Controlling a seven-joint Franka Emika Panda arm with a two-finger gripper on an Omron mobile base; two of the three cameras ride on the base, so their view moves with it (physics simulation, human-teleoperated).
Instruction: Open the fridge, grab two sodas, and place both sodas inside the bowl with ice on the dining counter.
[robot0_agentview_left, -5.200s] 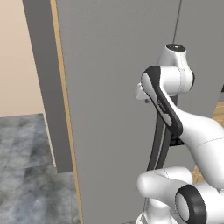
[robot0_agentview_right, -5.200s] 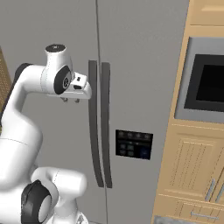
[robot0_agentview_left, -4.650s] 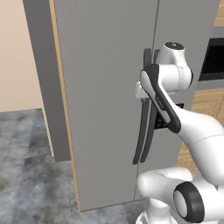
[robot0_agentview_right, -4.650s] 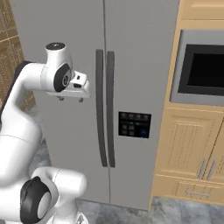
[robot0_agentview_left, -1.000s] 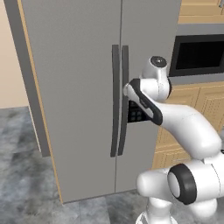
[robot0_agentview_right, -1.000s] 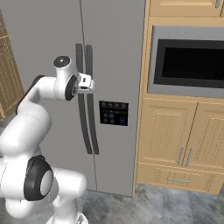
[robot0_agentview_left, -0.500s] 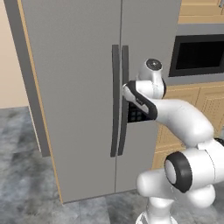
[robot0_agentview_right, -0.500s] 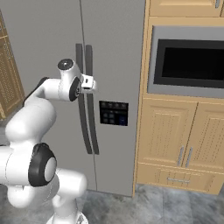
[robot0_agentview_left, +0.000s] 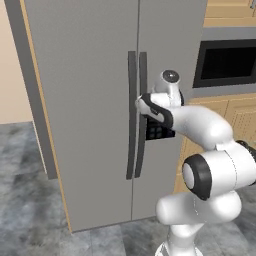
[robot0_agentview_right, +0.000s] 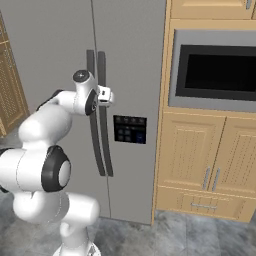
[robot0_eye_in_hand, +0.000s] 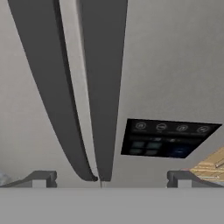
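Hand view: gripper spread wide, both fridge handles between its fingertips; control panel just right, doors shut.

Fridge with both doors closed; two vertical handles stand side by side at the centre seam. Control panel sits on the right-hand door, just right of the handles and below their midpoint. Tool is in front of the handles at their upper part, close to the right-hand one. Microwave is set in the cabinet column right of the fridge, above two cabinet doors and a drawer. Floor lies below.
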